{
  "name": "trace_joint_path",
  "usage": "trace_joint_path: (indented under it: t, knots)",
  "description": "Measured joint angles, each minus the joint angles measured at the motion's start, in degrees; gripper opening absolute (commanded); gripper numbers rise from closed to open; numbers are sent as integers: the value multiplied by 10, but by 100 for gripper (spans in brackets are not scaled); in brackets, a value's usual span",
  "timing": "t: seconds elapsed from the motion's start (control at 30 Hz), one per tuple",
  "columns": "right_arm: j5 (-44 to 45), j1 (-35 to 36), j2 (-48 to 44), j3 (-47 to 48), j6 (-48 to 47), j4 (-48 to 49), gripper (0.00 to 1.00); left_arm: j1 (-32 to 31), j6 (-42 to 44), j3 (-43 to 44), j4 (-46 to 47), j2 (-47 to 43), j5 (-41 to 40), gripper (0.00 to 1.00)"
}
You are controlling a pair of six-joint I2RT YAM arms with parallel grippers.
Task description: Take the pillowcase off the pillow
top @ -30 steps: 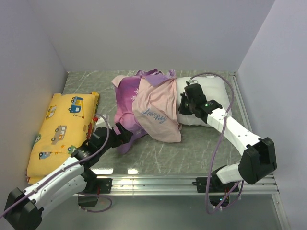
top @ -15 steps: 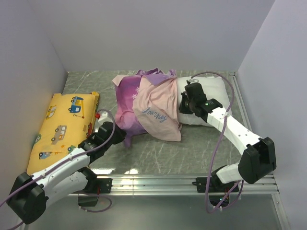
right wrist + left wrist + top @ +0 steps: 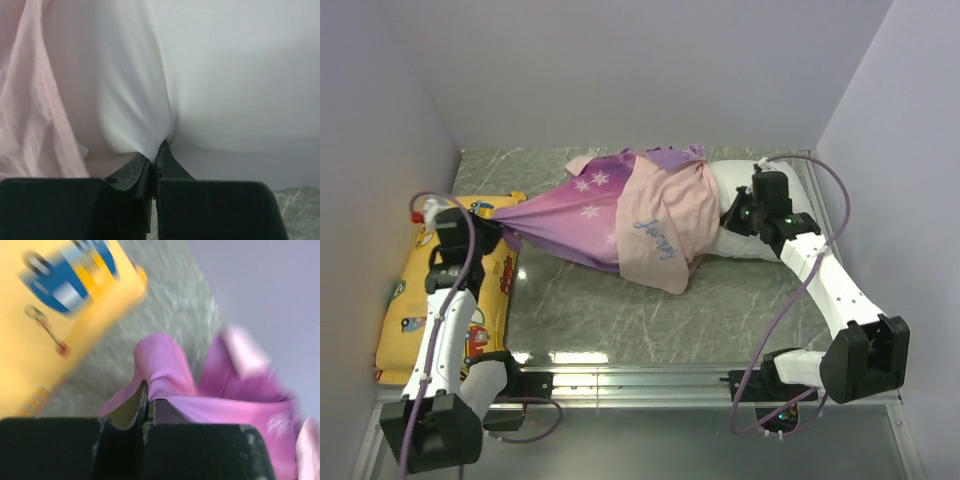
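The pink-purple pillowcase (image 3: 605,208) with white snowflakes is stretched leftward across the table, its paler pink inside (image 3: 665,225) folded back over the middle. My left gripper (image 3: 498,226) is shut on the pillowcase's left corner (image 3: 160,375), above the yellow cushion's edge. The white pillow (image 3: 745,215) shows at the right, partly out of the case. My right gripper (image 3: 732,212) is shut on a pinch of the pillow's white fabric (image 3: 150,125), next to the pale pink edge of the pillowcase (image 3: 30,100).
A yellow cushion (image 3: 410,300) with cartoon vehicles lies along the left wall, under my left arm. Walls close in the left, back and right. A metal rail (image 3: 650,378) runs along the near table edge.
My left gripper shut on the pillowcase corner and pulled it far left over the cushion, stretching the case. My right gripper moved right and back with the pillow.
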Motion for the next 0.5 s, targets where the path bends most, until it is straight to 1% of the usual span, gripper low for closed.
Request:
trace_joint_path:
  t: [0.1,0.17,0.23,0.3,0.37,0.47,0.5]
  knots:
    - [-14,-34,-26,-12,5,-11,0,106,-4,10,1,3,52,1]
    - [-22,-44,-42,-14,6,-21,0,148,-6,10,-3,17,94,0]
    - [-26,-44,-57,-17,5,-23,0,159,-3,11,1,36,124,1]
    - [-26,-45,-70,-26,5,-23,0,156,6,12,9,53,149,8]
    - [-23,-45,-83,-35,3,-29,0,136,24,26,5,62,158,15]
    - [-16,-45,-102,-46,1,-36,0,85,55,64,3,72,160,47]
    - [-11,-45,-111,-53,0,-36,0,66,64,77,3,73,160,65]
